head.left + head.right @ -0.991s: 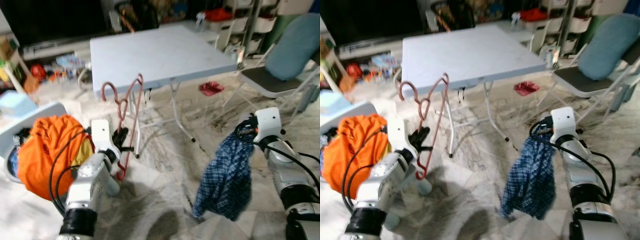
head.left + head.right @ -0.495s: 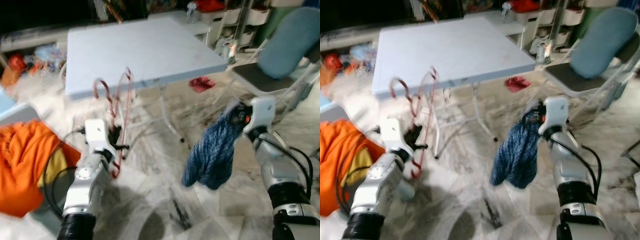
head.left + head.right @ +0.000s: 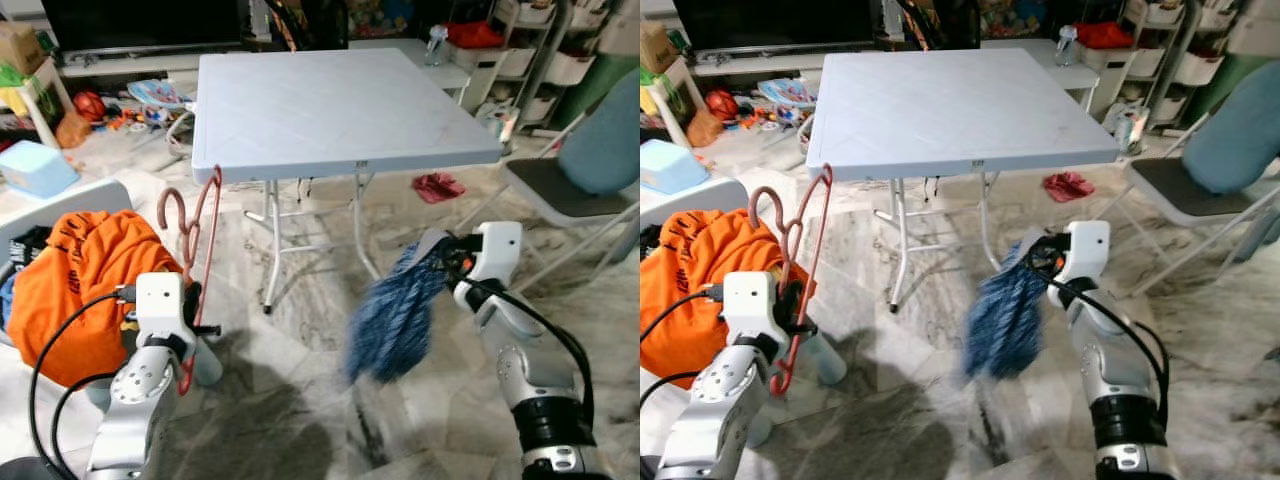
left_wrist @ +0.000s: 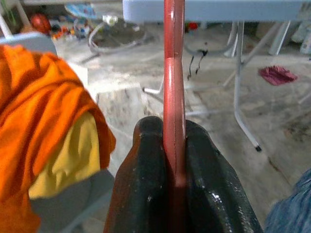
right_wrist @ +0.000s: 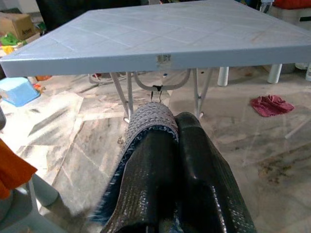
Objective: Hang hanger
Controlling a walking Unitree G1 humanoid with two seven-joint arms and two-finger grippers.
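- Our left gripper is clenched on the red hanger, low on the frame; the left wrist view shows the red bar pinched between both black fingers.
- Our right gripper is clamped on a blue checked garment, which hangs below it, blurred, over the marble floor.
- The hanger stands nearly upright in front of our left side, its long axis running from the grip up toward the near left corner of the white folding table. Its hook is at the top and curls over toward our left, above the orange clothing heaped in the basket.
- We see no rail or rod to hang it on, so we judge the step in hand to be carrying hanger and garment to a hanging place, or bringing the two together first.
- To do it well, we would keep the pinch firm, since a thin bar gripped low can swing or twist between the fingers.
- We would hold the hook uppermost and clear of the table edge and the orange heap, either of which could snag it.
- We would let the garment settle before any fine alignment.
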